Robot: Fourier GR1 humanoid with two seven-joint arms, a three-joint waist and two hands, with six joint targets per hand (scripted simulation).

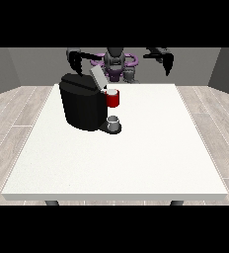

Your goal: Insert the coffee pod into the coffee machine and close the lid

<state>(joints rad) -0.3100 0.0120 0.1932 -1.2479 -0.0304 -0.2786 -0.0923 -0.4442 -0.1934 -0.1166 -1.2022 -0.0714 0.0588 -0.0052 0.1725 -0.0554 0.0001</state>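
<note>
Front view: coffee machine (82, 106) lid (98, 77) tilted up; hands' fingers unclear.

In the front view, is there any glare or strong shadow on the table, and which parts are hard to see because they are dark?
Front view: the white table is evenly lit, without glare and with no strong shadow; the black coffee machine shows little surface detail; both black hands, at the view's left and at the view's right, are small and dark against the grey wall, so their fingers are hard to read.
</note>
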